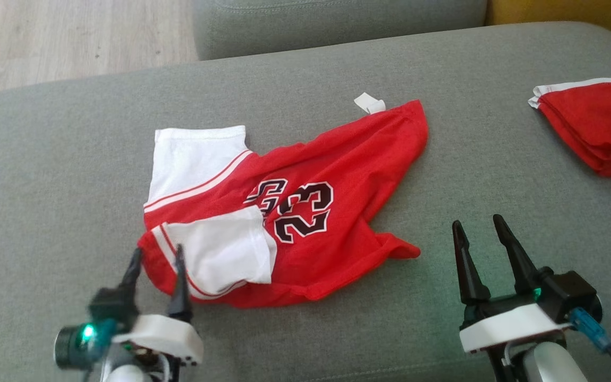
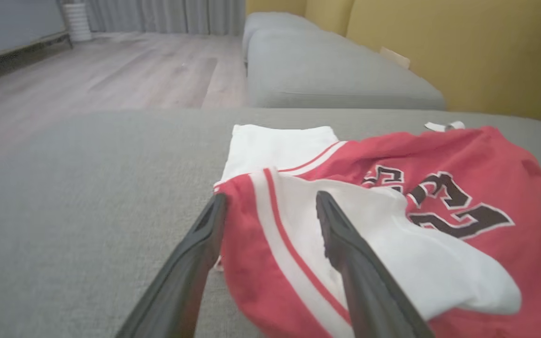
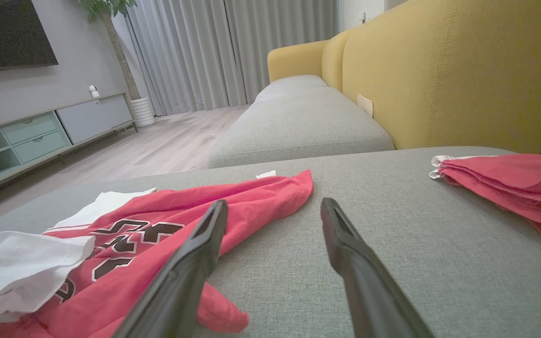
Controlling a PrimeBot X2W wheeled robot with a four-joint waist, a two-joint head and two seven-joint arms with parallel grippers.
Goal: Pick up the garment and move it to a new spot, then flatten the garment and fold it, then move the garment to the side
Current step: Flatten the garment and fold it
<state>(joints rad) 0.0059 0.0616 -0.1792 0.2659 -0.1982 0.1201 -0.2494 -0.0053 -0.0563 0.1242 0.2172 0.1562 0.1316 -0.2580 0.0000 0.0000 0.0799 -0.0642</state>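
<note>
The jersey (image 1: 305, 212) is seen in the head view lying crumpled near the middle of a grey cushion (image 1: 45, 175), red with white sleeves and the number 23 showing. A white tag (image 1: 369, 102) sticks out at its far edge. The left gripper (image 1: 156, 265) is held at the near left corner of the jersey, fingers spread, nothing pinched. The right gripper (image 1: 478, 228) is held over bare cushion to the right of the jersey, likewise spread and empty. A folded red cloth (image 1: 597, 127) lies well apart at the far right. In the left wrist view the left gripper (image 2: 270, 197) is shown with fingers apart, astride the striped edge of the jersey (image 2: 392, 155); whether fabric is touched cannot be told. In the right wrist view the right gripper (image 3: 274, 203) is parted above the cushion (image 3: 392, 234), with the jersey (image 3: 233, 202) to its left and the red cloth (image 3: 510, 183) to its right.
</note>
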